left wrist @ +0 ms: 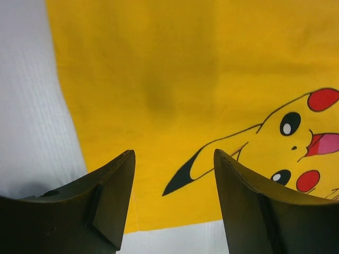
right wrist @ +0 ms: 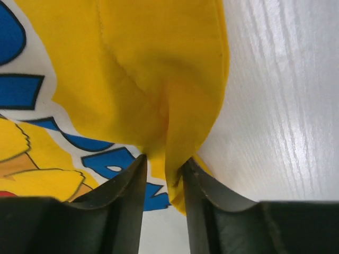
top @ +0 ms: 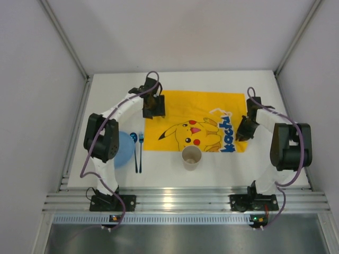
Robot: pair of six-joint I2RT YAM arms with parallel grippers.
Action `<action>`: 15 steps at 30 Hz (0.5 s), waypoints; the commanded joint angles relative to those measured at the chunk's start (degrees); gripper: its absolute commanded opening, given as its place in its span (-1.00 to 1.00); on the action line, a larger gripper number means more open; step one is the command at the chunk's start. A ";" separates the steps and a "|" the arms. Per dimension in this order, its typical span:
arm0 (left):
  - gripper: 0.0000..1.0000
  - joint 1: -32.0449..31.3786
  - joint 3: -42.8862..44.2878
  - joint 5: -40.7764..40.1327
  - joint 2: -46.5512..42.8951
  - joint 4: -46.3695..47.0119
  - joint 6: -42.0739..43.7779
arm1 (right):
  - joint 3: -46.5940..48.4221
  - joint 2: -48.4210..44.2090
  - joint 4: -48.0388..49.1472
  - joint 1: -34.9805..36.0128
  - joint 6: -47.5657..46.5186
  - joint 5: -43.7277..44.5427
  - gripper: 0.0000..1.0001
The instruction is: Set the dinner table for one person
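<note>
A yellow Pikachu-print cloth mat (top: pixel 196 119) lies on the white dinner table (top: pixel 180 79). My left gripper (top: pixel 154 110) is open and empty over the mat's left edge; in the left wrist view the mat (left wrist: pixel 175 79) shows between its spread fingers (left wrist: pixel 114 196). My right gripper (top: pixel 244 130) is slightly open at the mat's right edge; in the right wrist view a bunched yellow fold (right wrist: pixel 169 137) lies loose between its fingers (right wrist: pixel 130 185). A paper cup (top: pixel 192 157) stands at the mat's front edge. A blue plate (top: pixel 123 148) and two blue utensils (top: pixel 137 152) lie to the left.
Grey panels wall the table on the left (top: pixel 37 106) and right (top: pixel 318 95). A silver aluminium rail (top: pixel 180 202) runs along the near edge by both arm bases.
</note>
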 commanded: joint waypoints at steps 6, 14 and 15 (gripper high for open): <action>0.26 -3.56 -11.22 3.02 -7.01 8.32 -10.68 | 11.19 -0.23 -5.37 0.31 -1.87 9.26 0.81; 0.13 -4.17 -22.21 1.97 -10.89 11.84 -12.35 | 8.83 -10.69 -8.54 0.31 -2.40 10.50 0.86; 0.13 -4.17 -23.01 1.53 -11.15 12.10 -12.44 | 8.56 -12.44 -8.98 0.31 -2.31 9.97 0.86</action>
